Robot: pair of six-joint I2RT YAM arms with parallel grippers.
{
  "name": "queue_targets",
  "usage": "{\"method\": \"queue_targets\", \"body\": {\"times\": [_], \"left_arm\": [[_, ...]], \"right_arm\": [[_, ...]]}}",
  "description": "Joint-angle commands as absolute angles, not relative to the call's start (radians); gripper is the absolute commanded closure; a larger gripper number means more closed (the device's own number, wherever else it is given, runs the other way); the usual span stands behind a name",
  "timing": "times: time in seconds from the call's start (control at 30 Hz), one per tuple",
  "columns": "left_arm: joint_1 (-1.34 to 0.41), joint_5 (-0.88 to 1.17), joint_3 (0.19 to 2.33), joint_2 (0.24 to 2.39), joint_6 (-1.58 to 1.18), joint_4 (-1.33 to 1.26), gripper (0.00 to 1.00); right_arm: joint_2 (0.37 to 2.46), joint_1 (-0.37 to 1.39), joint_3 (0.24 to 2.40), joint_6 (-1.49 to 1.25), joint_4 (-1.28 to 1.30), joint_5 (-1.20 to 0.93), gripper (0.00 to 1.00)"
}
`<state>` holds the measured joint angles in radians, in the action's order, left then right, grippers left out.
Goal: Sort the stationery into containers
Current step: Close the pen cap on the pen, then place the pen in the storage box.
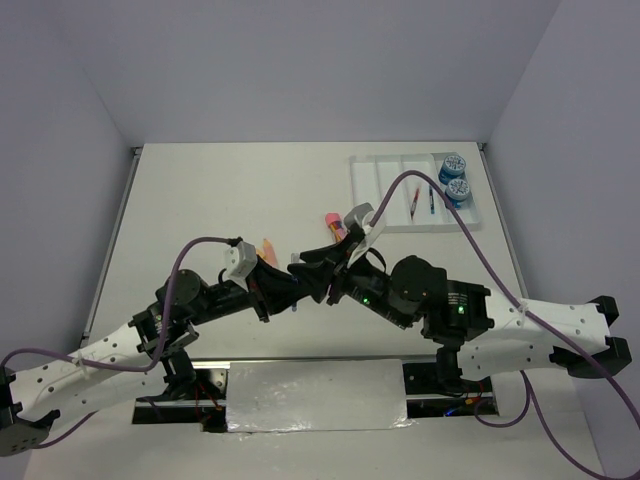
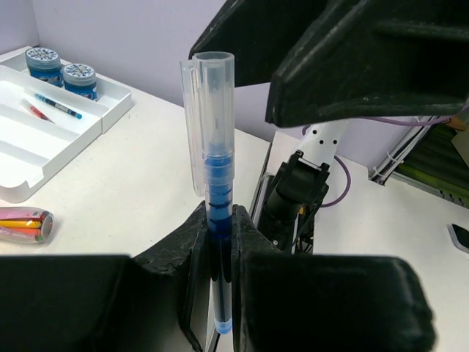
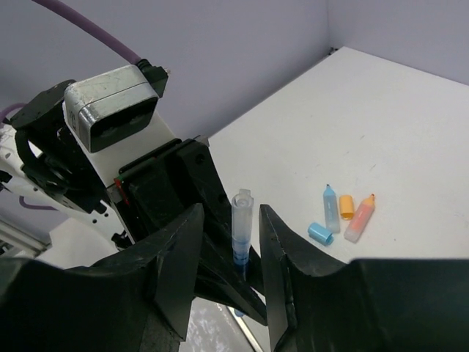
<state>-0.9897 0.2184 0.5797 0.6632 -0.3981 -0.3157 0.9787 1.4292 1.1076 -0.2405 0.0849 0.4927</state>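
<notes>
A clear-capped pen [image 2: 218, 183] with blue ink is held upright in the left gripper [image 2: 220, 235], whose fingers are clamped on its lower barrel. The right gripper [image 3: 233, 220] is set with its jaws parted on either side of the pen's cap, a gap apparently being left on each side, though contact cannot be ruled out. The white tray [image 1: 362, 190] is seen at the table's far right, with two blue rolls [image 1: 452, 165] in its rightmost compartment and a red pen [image 1: 414, 205] and a thin blue pen [image 1: 431, 200] beside them, while short markers [image 3: 330, 207] are scattered on the table [image 1: 200, 190].
</notes>
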Motion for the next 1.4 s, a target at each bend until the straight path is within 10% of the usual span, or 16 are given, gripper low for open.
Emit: {"method": "queue_targets", "body": {"times": [0.0, 0.37, 0.5, 0.8, 1.23, 1.33, 1.37], "left_arm": [[-0.992, 0.207, 0.592, 0.643, -0.391, -0.344, 1.00], [-0.992, 0.207, 0.630, 0.640, -0.377, -0.318, 1.00], [-0.992, 0.212, 0.638, 0.640, -0.379, -0.310, 0.99], [-0.992, 0.225, 0.621, 0.647, -0.383, -0.314, 0.59], [-0.992, 0.210, 0.629, 0.657, -0.388, -0.311, 0.36], [-0.992, 0.178, 0.629, 0.647, -0.391, -0.298, 0.22], [-0.992, 0.160, 0.630, 0.646, -0.394, -0.288, 0.03]], "right_arm": [[0.988, 1.436, 1.150, -0.227, 0.084, 0.477, 0.55], [1.015, 1.436, 1.144, -0.230, 0.084, 0.497, 0.71], [1.011, 1.436, 1.141, -0.221, 0.074, 0.506, 1.00], [0.982, 1.436, 1.158, -0.199, 0.055, 0.526, 1.00], [1.003, 1.436, 1.177, -0.175, 0.075, 0.555, 1.00], [1.006, 1.434, 1.174, -0.170, 0.080, 0.590, 1.00], [1.011, 1.436, 1.173, -0.169, 0.084, 0.621, 1.00]]}}
